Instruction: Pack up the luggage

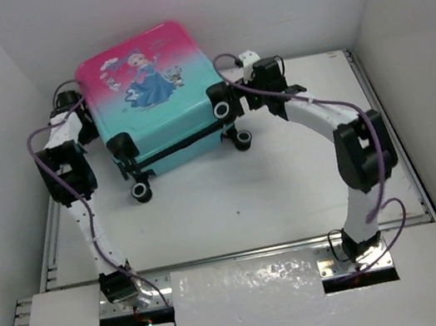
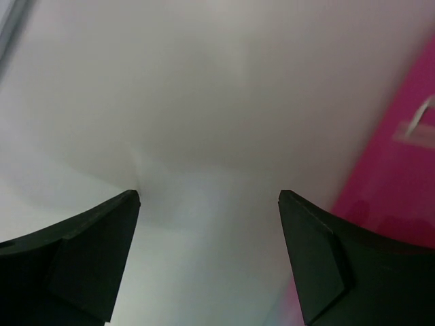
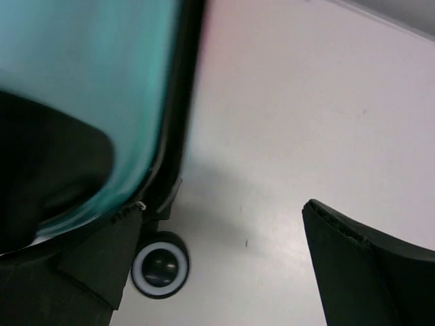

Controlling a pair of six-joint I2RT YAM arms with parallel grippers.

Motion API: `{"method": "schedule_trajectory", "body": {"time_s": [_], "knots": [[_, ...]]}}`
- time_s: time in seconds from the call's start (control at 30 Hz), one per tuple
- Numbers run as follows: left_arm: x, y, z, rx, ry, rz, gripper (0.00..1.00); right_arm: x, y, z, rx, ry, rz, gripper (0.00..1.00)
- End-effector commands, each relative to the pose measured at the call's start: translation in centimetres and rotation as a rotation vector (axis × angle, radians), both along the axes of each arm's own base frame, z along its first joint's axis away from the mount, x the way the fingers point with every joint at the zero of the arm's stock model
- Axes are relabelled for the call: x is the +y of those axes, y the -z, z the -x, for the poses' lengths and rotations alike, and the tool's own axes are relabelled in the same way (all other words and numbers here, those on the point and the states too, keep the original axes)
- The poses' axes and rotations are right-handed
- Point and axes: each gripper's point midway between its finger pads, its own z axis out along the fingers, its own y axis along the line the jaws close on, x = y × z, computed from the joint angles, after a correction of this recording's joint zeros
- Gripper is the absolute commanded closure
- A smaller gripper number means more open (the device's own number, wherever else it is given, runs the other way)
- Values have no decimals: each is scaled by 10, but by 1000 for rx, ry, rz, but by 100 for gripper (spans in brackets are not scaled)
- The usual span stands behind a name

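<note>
White walls [image 1: 258, 4] box in a pale table [image 1: 291, 192], and the suitcase [image 1: 164, 96] lies flat on it toward the far side, left of centre, printed face up and apparently closed along its black seam [image 1: 184, 139]. Its wheels point back toward the arm bases. I have the left gripper [image 1: 80, 111] just beside the suitcase's left, pink edge. Its wrist view shows the fingers [image 2: 88, 265] apart with only bare table between them and pink shell off to one side. The right gripper [image 1: 234, 103] sits at the suitcase's right, teal side near a wheel [image 3: 160, 266]. Its jaws are spread wide, with the shell's black rim crossing over one finger, and I cannot tell whether they touch. I judge the shell to be stiff, glossy and slippery, and far too broad for either jaw to span. Flat pinches on the panels would likely slide off. It looks light for its bulk, so a one-sided push could skate or pivot it across the smooth table. The better holds seem to be the seam lip, the wheel housings or a zip pull, though I cannot make out a pull from any view. Bracing the suitcase from one side while the other arm works the seam seems wise.
</note>
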Motion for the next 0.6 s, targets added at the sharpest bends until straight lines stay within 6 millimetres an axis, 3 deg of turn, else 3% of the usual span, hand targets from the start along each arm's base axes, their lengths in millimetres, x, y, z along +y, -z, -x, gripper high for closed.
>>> {"method": "schedule_trajectory", "body": {"time_s": [0.0,0.03,0.07,0.13,0.17,0.2,0.27,0.3,0.33,0.37,0.4,0.43,0.47,0.5,0.53,0.57], "knots": [[-246,-77,-81,-292,625,270,17,129,-47,111,-54,-487,-15,1],[-252,-73,-80,-278,641,284,17,127,-44,123,-33,-488,3,1],[-258,-82,-82,-297,657,297,17,125,-44,141,-30,-491,18,1],[-267,-95,-80,-317,693,281,17,108,-38,149,-4,-393,34,1],[-264,-95,-76,-301,675,258,17,92,-16,160,48,-339,54,1],[-256,-88,-71,-271,640,223,16,81,-23,165,48,-267,20,1],[-244,-101,-64,-271,590,175,15,37,3,169,70,-73,108,1],[-214,-102,-65,-248,448,68,14,23,1,171,76,-4,100,1],[-198,-117,-61,-257,375,29,13,8,3,170,78,55,113,1],[-182,-113,-51,-227,307,17,12,-1,8,173,91,87,113,1],[-153,-119,-47,-233,204,0,12,-13,7,171,101,130,97,1],[-140,-138,-42,-271,122,19,12,-18,-3,171,83,147,75,1],[-128,-134,-32,-255,82,22,11,-26,-6,172,78,173,69,1],[-101,-156,-26,-304,-2,11,11,-28,-13,175,66,178,55,1],[-90,-164,-22,-324,-38,1,10,-29,-30,178,30,181,20,1],[-78,-163,-13,-316,-71,-14,8,-28,-32,183,29,171,-4,1]]}}
